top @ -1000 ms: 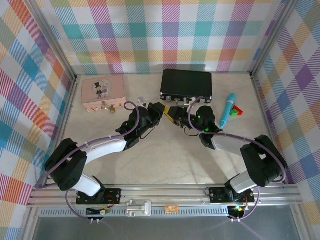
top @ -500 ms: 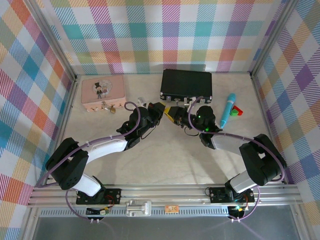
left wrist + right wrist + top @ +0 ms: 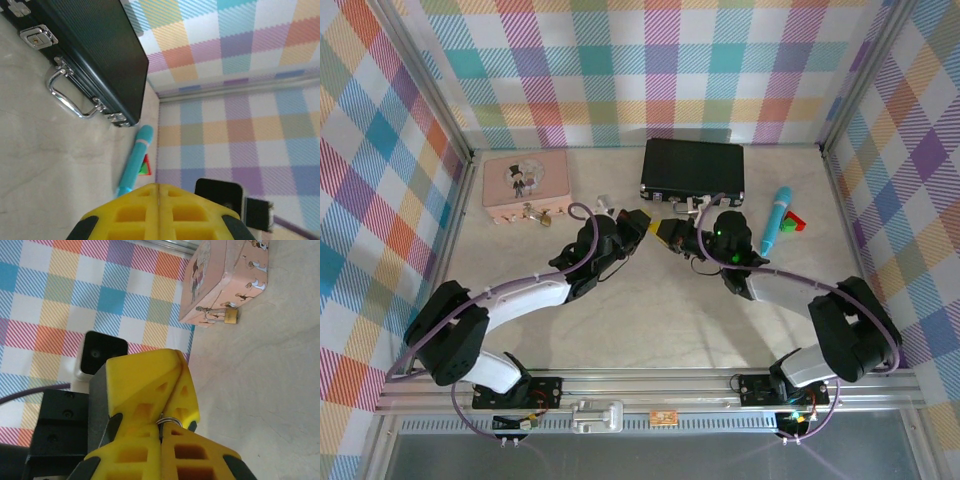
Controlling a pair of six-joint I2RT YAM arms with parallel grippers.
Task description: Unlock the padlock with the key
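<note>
The brass padlock (image 3: 230,316) hangs by its thin shackle from the clasp of the pink tin (image 3: 225,275), at the back left in the top view, padlock (image 3: 532,212). Both grippers meet tip to tip mid-table, well right of it. My right gripper (image 3: 161,427) (image 3: 670,230) is shut on the key (image 3: 163,424), a dark sliver in its seam with a small silvery ring beside it. My left gripper (image 3: 158,186) (image 3: 640,220) is shut too, pressed against the same spot. A thin silvery edge shows between its fingers.
A black case (image 3: 692,170) with a metal handle lies at the back centre, just behind the grippers. A blue pen (image 3: 778,220) and a small red and green triangle (image 3: 797,222) lie to the right. Plaid walls close in three sides.
Both grippers stayed joined at the tips. The left wrist hardly moved.
</note>
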